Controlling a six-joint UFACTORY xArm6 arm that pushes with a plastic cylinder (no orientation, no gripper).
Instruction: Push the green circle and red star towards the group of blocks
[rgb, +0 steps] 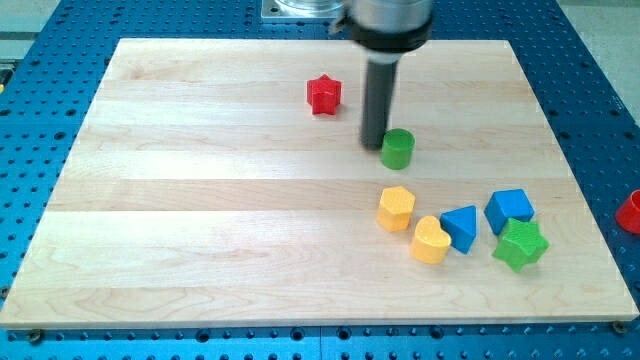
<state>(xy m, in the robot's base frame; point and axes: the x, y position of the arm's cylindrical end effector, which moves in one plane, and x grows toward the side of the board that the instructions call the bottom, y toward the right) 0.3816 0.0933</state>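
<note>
The green circle (397, 148) stands right of the board's centre, in its upper half. My tip (374, 143) is at the circle's left edge, touching or nearly touching it. The red star (323, 94) lies up and to the left of my tip, apart from it. The group of blocks sits below the circle: a yellow hexagon (396, 208), a yellow heart (431, 240), a blue triangle (461, 227), a blue cube (510, 209) and a green star (520, 245).
The wooden board (200, 200) lies on a blue perforated table. A red object (630, 211) sits off the board at the view's right edge. The arm's dark body (390, 20) hangs over the board's top edge.
</note>
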